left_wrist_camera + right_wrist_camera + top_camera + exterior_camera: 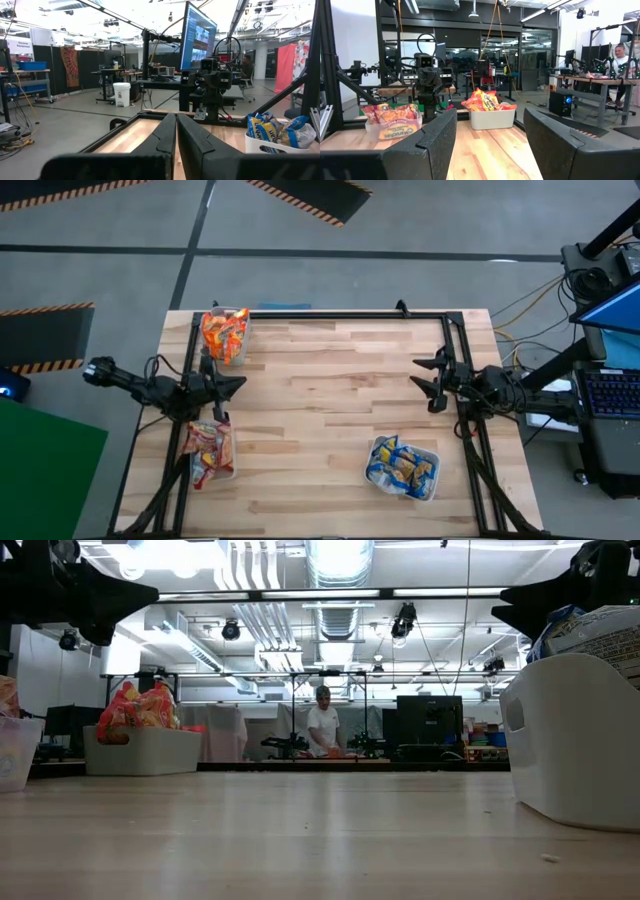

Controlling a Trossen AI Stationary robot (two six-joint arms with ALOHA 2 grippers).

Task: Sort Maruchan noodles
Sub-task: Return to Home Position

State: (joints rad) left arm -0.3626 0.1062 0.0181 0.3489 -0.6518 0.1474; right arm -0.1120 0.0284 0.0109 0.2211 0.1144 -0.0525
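The Maruchan noodles lie sorted by colour in three white tubs on the wooden table. Orange packets (224,330) fill the tub at the far left, red packets (208,450) the tub at the near left, and blue packets (400,465) the tub at the near right. My left gripper (238,385) hovers shut at the left edge between the two left tubs, holding nothing. My right gripper (428,384) hovers open at the right edge with nothing between its fingers. In the right wrist view the orange packets (487,101) and red packets (390,114) show beyond my open fingers (490,142).
A black metal frame (340,314) runs around the tabletop. The middle of the table (330,395) is bare wood. A person (322,725) stands in the room far behind the table. Another person (621,54) sits at a desk beyond it.
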